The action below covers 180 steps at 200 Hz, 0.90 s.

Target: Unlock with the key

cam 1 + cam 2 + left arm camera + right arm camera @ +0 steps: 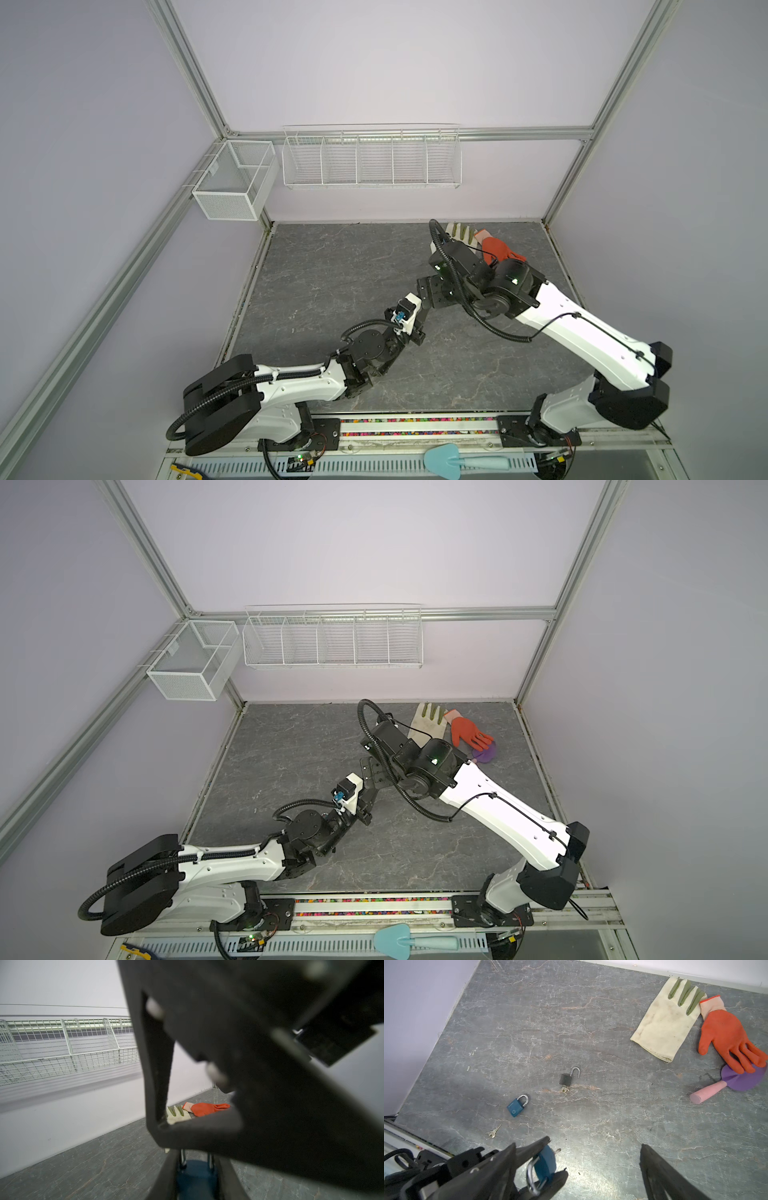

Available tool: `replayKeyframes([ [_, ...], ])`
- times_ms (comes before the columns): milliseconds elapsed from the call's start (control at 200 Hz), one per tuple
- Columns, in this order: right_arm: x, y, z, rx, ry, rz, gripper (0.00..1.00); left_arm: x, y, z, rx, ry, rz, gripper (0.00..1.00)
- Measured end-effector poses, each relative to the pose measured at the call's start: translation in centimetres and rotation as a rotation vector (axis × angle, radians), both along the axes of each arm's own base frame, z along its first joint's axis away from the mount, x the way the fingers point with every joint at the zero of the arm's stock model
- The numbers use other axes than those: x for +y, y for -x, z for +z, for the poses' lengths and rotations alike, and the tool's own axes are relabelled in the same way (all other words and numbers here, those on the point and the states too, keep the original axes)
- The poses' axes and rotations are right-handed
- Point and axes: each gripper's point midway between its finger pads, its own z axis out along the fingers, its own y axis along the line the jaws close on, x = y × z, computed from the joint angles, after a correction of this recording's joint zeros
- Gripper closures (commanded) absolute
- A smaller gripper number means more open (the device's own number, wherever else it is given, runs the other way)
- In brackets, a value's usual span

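Left gripper clamped on a padlock, right gripper spread wide beside it.

In both top views my two arms meet just right of centre over the grey table (332, 270). The left gripper (555, 1156) is pinched on the body of the held blue padlock (544, 1165), and the right gripper (376, 771) stands close by with its jaws far apart, gripping nothing. In the right wrist view a sliver of metal (557, 1150) juts from the held lock's base; it may be a key, I can't tell. Also on the table are a second blue padlock (517, 1106) with its shackle seated, a loose key (492, 1133) near it, and a black padlock (566, 1078) with its shackle swung open and an inserted key (564, 1090) at its underside. A cream glove (424, 725), an orange glove (467, 731) and a trowel (484, 754) lie at the tabletop's upper right.
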Motion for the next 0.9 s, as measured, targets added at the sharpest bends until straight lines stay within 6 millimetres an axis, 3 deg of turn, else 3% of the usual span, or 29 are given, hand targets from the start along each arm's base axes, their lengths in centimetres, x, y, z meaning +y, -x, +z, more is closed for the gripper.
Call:
replayKeyframes([
  [255, -0.4, -0.9, -1.2, -0.005, 0.074, -0.047, 0.08, 0.3, -0.3, -0.3, -0.006, -0.014, 0.034, 1.0],
  [900, -2.2, -1.0, -0.7, -0.006, 0.152, -0.082, 0.11, 0.6, -0.1, -0.5, -0.026, -0.02, 0.036, 1.0],
])
